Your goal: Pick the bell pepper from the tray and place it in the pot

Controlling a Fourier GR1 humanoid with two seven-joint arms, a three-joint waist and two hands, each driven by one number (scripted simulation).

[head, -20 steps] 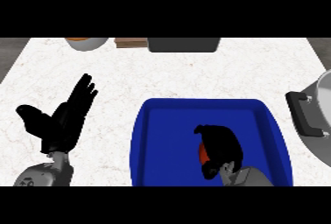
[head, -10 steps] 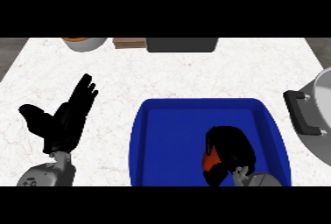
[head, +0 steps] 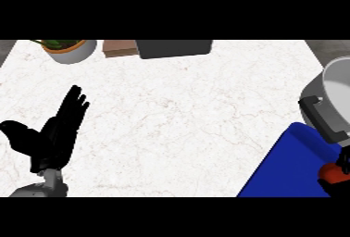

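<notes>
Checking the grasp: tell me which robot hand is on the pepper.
The right robot hand, at the view's right edge over the blue tray: its fingers curl round the red pepper. The left robot hand rests open, far left, holding nothing.

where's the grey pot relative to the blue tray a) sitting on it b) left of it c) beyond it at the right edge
C: the pot shows at the view's right edge, beyond the tray's far corner.
</notes>
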